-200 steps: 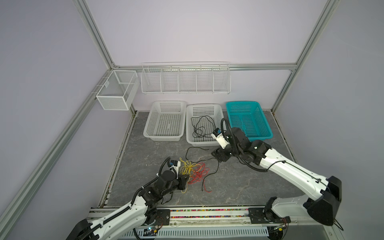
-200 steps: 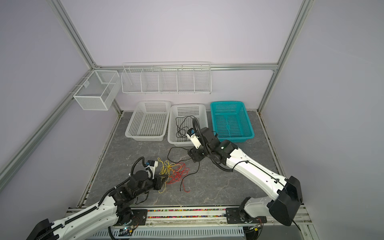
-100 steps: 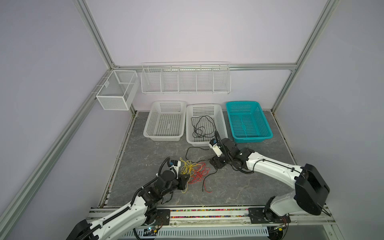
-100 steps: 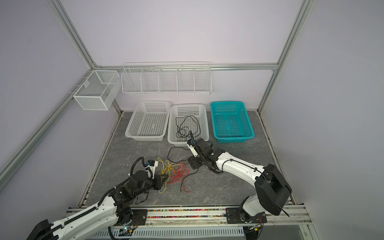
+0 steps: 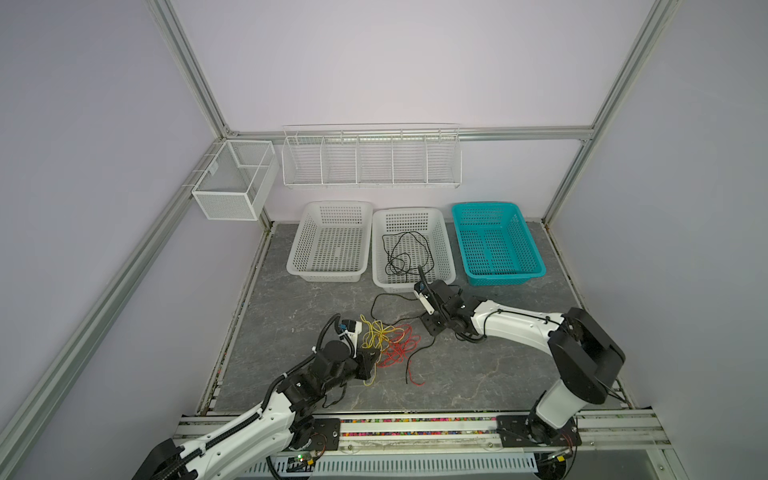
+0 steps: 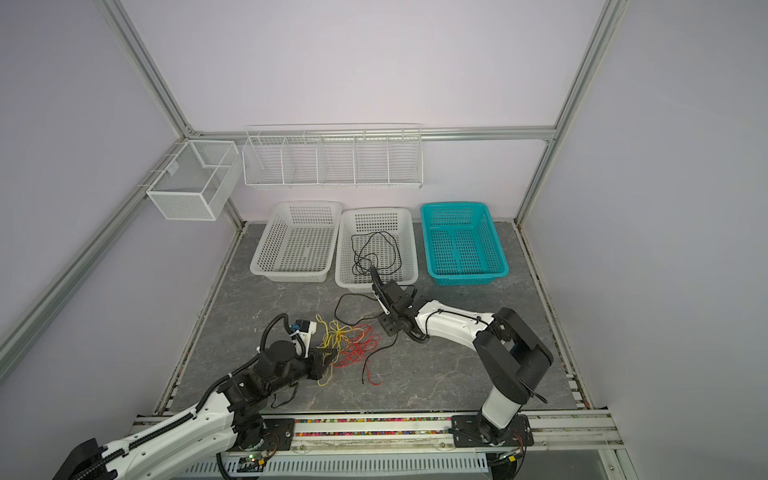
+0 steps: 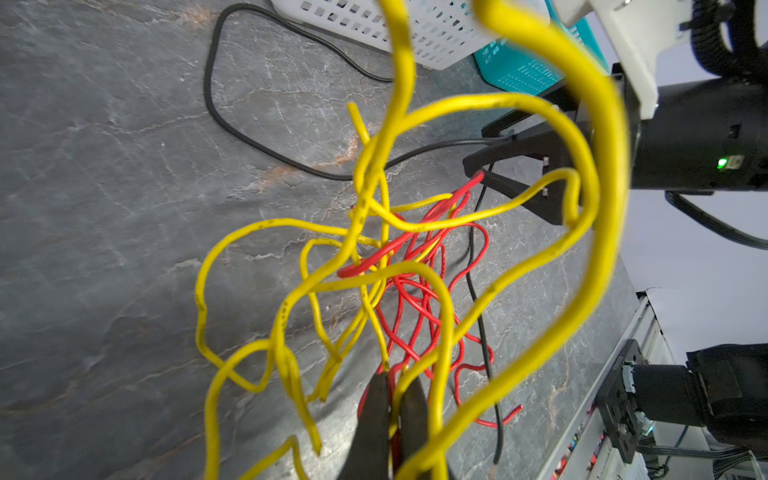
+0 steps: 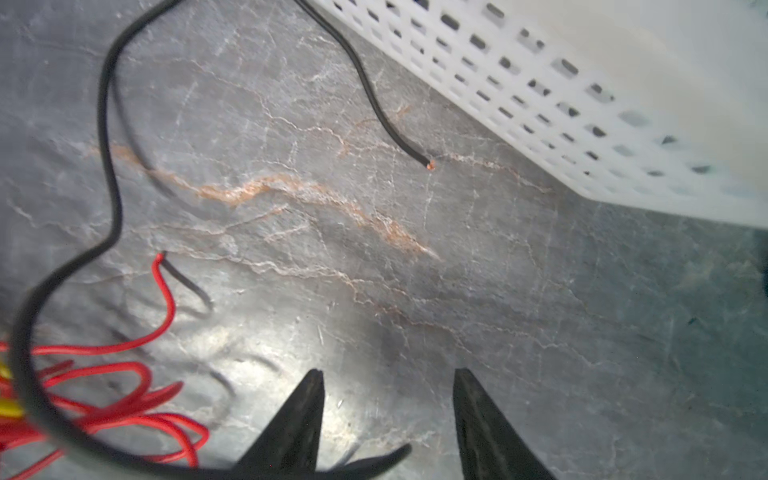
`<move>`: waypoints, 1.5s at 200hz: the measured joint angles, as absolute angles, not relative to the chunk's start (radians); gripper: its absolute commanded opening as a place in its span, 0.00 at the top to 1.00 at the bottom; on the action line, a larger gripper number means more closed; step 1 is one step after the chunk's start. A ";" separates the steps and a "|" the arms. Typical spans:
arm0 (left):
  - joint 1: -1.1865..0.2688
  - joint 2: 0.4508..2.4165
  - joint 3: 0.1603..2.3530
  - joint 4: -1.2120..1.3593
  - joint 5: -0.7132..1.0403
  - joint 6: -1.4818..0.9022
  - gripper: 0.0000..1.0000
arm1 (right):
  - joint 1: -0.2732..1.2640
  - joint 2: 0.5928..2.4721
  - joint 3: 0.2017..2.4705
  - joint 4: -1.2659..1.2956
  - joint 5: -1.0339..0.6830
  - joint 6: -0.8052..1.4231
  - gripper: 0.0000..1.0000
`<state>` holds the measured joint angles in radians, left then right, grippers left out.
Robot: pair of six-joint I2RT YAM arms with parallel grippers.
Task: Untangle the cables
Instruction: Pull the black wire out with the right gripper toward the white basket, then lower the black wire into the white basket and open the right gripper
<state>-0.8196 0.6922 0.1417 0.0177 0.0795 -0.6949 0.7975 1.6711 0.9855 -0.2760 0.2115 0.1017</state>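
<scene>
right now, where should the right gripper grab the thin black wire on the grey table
Take the thin black wire just behind its copper-tipped free end: that stretch lies alone, clear of the red and yellow tangle. Probably come from above with the right gripper set across the wire, on its open side, since the white perforated basket stands close.

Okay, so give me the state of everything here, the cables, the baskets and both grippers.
Left gripper: shut on yellow cable.
Right gripper: open, low over table.
Yellow cable: held, tangled with red cable.
Red cable: tangled, on table.
Loose black cable: on table, crossing red cable.
Other black cable: coiled in middle basket.
Left basket: empty.
Teal basket: empty.
</scene>
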 measured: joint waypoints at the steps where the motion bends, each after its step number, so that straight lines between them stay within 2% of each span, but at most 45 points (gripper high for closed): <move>1: -0.820 0.692 0.142 0.018 0.080 -0.695 1.00 | 0.797 1.671 0.986 -0.276 0.212 0.098 0.66; 27: -0.820 0.692 0.142 0.018 0.080 -0.695 1.00 | 0.797 1.665 0.986 -0.258 0.223 0.099 0.82; 57: -0.820 0.709 0.142 0.027 0.080 -0.695 1.00 | 0.797 1.608 0.986 -0.258 0.234 0.097 0.89; 86: -0.820 0.730 0.142 0.033 0.080 -0.695 1.00 | 0.797 1.486 0.986 -0.270 0.247 0.098 0.92; 154: -0.820 0.754 0.142 0.048 0.080 -0.695 1.00 | 0.797 1.217 1.007 -0.361 0.234 0.105 0.93; 208: -0.820 0.810 0.142 0.056 0.080 -0.695 1.00 | 0.797 1.054 1.153 -0.456 0.216 0.110 0.93; 254: -0.820 0.823 0.142 0.056 0.076 -0.695 1.00 | 0.797 1.028 1.292 -0.516 0.221 0.113 0.93; 300: -0.820 0.819 0.142 0.055 0.063 -0.695 1.00 | 0.794 1.124 1.467 -0.572 0.269 0.109 0.93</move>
<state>-0.8200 0.8192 0.1421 0.0547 0.0628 -0.6949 0.7937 1.1236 1.4666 -0.5724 0.2691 0.1085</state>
